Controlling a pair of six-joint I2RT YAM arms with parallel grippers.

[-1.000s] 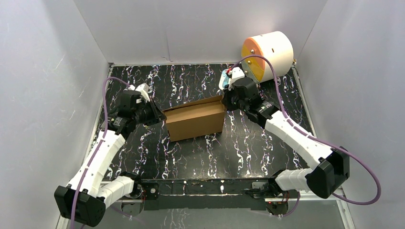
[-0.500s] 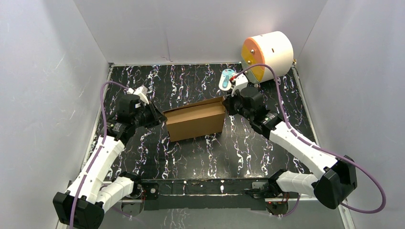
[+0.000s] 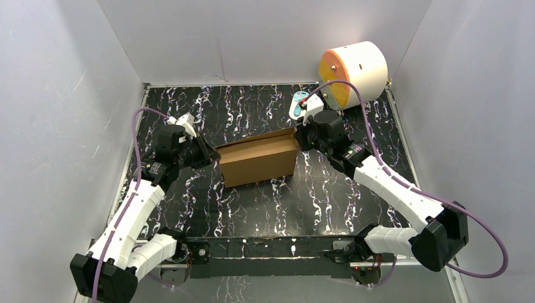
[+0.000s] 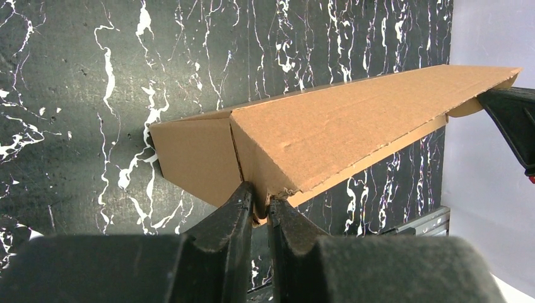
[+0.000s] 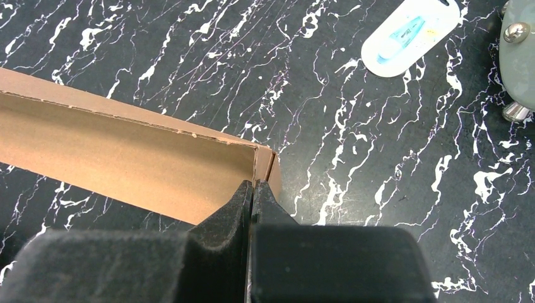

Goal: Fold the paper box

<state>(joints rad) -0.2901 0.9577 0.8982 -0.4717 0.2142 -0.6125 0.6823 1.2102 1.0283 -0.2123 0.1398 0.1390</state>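
Note:
The paper box (image 3: 258, 159) is plain brown cardboard, a partly formed rectangular box in the middle of the black marbled table. My left gripper (image 3: 212, 153) is shut on the box's left end; in the left wrist view its tips (image 4: 260, 201) pinch a cardboard edge of the box (image 4: 340, 126). My right gripper (image 3: 298, 134) is shut on the box's right end wall; in the right wrist view the tips (image 5: 253, 187) clamp the thin wall at the corner of the box (image 5: 126, 158), whose open inside faces the camera.
A white-and-orange cylinder (image 3: 352, 71) lies at the back right corner. A small white-and-blue packet (image 3: 296, 104) lies behind the right gripper, also in the right wrist view (image 5: 410, 35). Grey walls enclose the table on three sides.
The right arm shifted slightly at the box's right end, uncovering more of the packet behind it. The left arm's elbow dropped a little. The box stayed in place, held at both ends.

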